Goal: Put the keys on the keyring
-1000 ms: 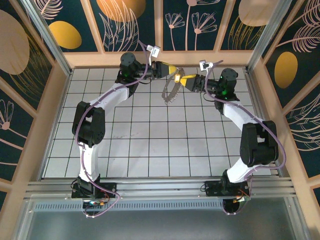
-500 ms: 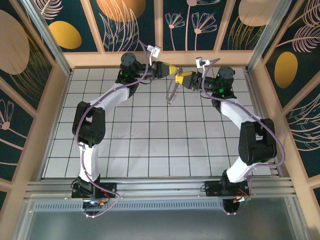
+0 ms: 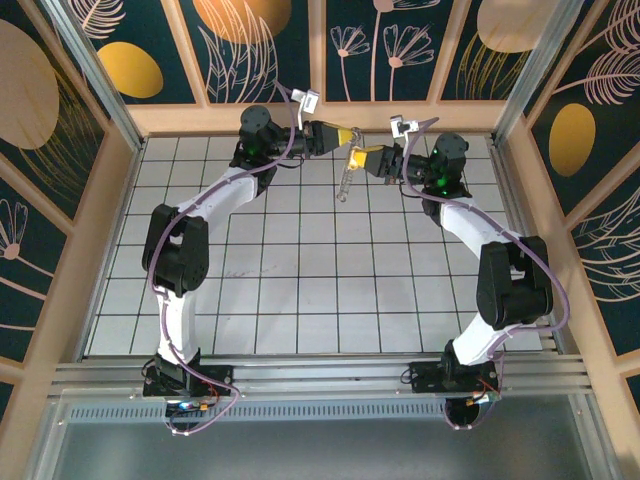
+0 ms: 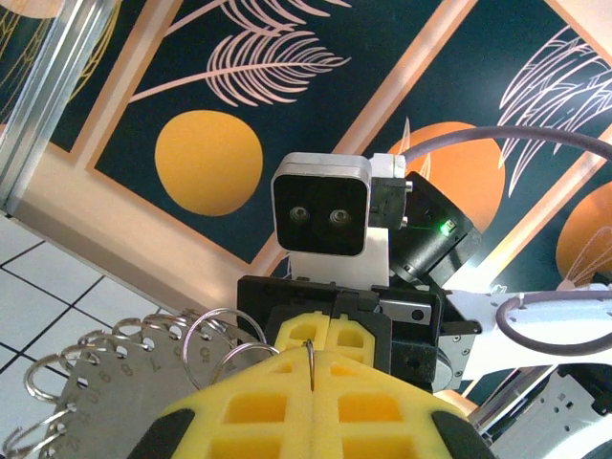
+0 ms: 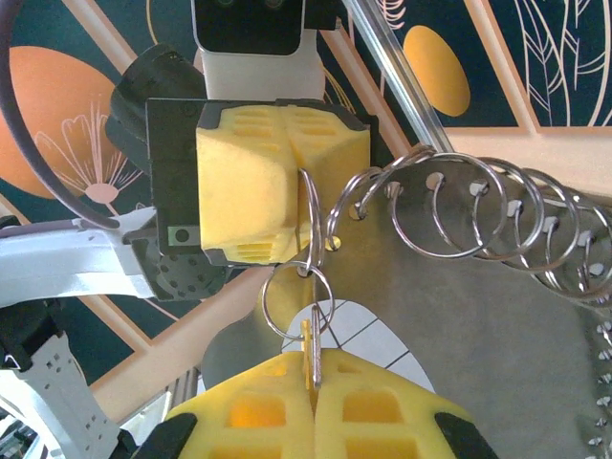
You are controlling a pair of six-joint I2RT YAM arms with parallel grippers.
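Observation:
In the top view my two grippers meet tip to tip above the far middle of the floor. The left gripper [image 3: 347, 139] is shut on one wire ring of the keyring [image 3: 345, 180], which hangs long and narrow below it. In the left wrist view the left gripper [image 4: 312, 356] pinches that thin wire between its yellow fingers, and the keyring [image 4: 105, 387], a grey plate edged with several rings, hangs to the left. The right gripper [image 5: 313, 371] is shut on a small key [image 5: 310, 344], seen edge-on. A small ring [image 5: 297, 302] joins the key to the keyring [image 5: 478, 287]. The right gripper [image 3: 364, 157] faces the left.
A white tiled floor [image 3: 300, 270] lies below, walled by wooden frames and dark floral panels [image 3: 270, 50]. The back wall is close behind both grippers. The left arm's fingers [image 5: 253, 177] fill the upper left of the right wrist view.
The right gripper has shut and moved left and up to the left gripper's tips. The keyring, first spread out as a loop, now hangs narrow.

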